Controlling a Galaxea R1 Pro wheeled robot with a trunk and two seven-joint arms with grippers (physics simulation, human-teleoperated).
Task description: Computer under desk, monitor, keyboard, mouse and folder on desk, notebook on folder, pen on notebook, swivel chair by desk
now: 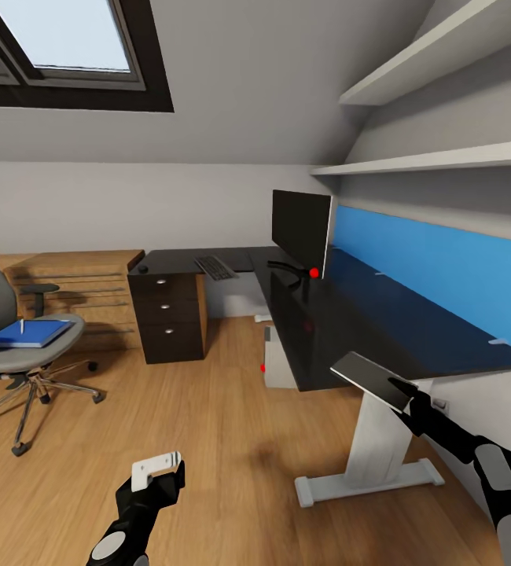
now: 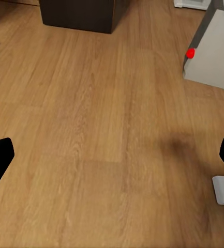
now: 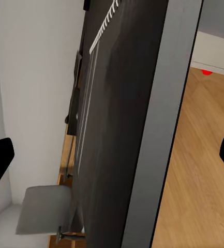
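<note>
Black-topped desk (image 1: 381, 330), bright blue folder (image 1: 29, 333) on grey swivel chair (image 1: 20, 346), black-fronted monitor (image 1: 300, 228).

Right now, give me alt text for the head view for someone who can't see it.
The right gripper holds a thin grey notebook at the near end of a long black-topped desk carrying a black monitor, slim keyboard and small mouse. A blue folder lies on the grey swivel chair.

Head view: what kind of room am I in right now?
Likely an attic room used as a home office: a sloped ceiling with a skylight, an L-shaped desk carrying a monitor, and a swivel chair.
</note>
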